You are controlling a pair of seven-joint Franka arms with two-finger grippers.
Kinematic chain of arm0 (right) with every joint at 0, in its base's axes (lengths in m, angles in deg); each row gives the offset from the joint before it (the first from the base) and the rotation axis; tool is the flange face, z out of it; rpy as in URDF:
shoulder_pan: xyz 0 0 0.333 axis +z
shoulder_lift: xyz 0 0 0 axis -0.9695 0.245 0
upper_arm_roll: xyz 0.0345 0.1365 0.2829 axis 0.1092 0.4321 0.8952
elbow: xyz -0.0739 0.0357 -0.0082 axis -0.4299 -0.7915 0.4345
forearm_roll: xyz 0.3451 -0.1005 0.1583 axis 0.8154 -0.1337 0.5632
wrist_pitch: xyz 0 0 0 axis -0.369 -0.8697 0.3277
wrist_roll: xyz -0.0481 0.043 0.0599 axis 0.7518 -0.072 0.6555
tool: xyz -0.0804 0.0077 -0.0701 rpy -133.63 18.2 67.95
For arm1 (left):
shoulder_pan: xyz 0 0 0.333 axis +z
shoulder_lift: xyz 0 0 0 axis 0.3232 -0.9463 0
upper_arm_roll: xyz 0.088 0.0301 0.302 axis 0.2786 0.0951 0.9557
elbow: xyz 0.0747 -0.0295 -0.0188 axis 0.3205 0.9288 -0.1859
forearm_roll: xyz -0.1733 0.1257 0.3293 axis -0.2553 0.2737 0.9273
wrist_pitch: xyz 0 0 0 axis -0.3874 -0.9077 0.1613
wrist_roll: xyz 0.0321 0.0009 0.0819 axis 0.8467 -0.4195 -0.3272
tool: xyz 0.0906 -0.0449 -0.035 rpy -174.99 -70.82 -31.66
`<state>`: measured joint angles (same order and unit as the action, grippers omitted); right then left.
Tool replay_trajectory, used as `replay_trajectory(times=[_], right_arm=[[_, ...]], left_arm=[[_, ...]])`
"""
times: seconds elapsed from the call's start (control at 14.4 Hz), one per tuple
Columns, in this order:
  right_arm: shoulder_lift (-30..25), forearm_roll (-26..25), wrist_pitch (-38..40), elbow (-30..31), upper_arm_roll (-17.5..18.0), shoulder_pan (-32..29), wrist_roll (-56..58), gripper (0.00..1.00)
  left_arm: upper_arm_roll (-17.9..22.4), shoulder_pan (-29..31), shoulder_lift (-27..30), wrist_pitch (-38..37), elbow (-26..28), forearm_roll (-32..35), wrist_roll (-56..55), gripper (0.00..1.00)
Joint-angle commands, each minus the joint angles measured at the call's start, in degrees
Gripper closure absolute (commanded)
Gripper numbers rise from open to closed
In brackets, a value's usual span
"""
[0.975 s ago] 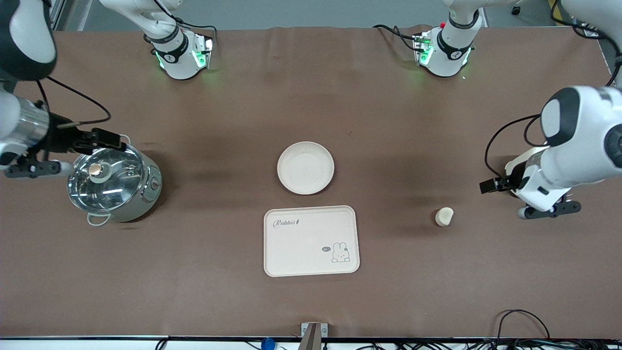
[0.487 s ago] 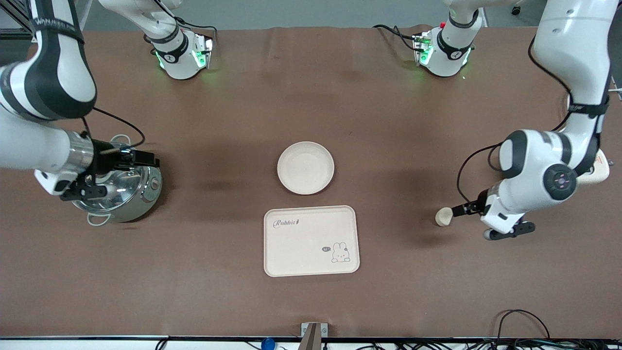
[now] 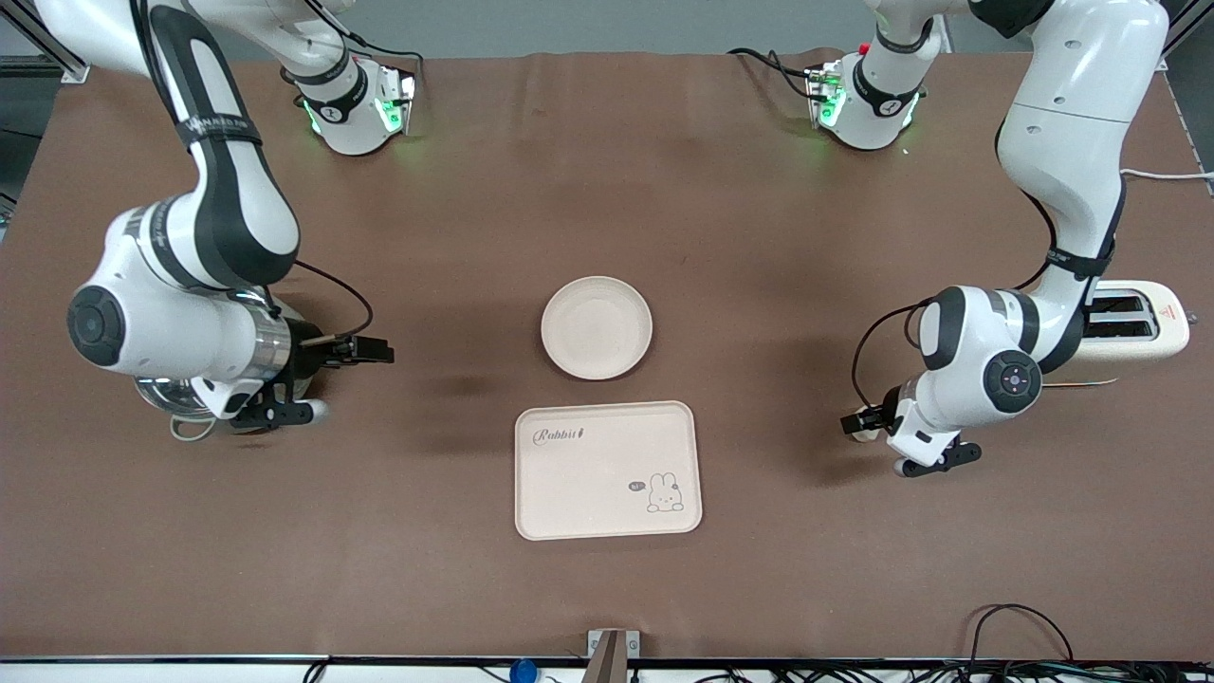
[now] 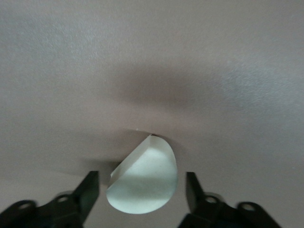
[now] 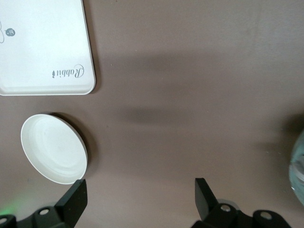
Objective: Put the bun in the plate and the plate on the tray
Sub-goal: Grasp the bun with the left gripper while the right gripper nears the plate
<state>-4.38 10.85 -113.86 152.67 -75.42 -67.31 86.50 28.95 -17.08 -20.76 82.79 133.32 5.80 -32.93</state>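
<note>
The bun (image 4: 142, 183) lies on the brown cloth toward the left arm's end of the table. My left gripper (image 4: 141, 176) is open and low over it, one finger on each side with gaps showing; in the front view the gripper (image 3: 855, 423) hides most of the bun. The round plate (image 3: 597, 327) sits empty at mid-table. The Rabbit tray (image 3: 608, 470) lies just nearer to the front camera. My right gripper (image 3: 373, 351) is open and empty over bare cloth between the pot and the plate. The right wrist view shows the gripper (image 5: 140, 183), plate (image 5: 53, 148) and tray (image 5: 45, 47).
A steel pot with a glass lid (image 3: 180, 403) stands at the right arm's end, mostly under that arm. A cream toaster (image 3: 1133, 323) stands at the left arm's end. Cables lie along the table's near edge.
Both arms have swung in toward the middle. My left gripper has come down to the bun and now straddles it. My right gripper has moved off the pot toward the plate.
</note>
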Motion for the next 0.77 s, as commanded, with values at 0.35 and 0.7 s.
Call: replay_trajectory(times=[0.35, 0.7], right_arm=[[4.5, 2.8, -3.2, -0.3, -0.2, 4.1, -0.2, 0.0], [5.1, 2.9, -12.9, 6.1, -0.1, 6.9, -0.2, 0.0]], left_arm=[[-4.1, -0.3, 1.0, -0.5, -0.6, -0.1, -6.8, 0.69], [-16.5, -0.7, 1.8, -2.8, -2.6, 0.0, -27.2, 0.69]])
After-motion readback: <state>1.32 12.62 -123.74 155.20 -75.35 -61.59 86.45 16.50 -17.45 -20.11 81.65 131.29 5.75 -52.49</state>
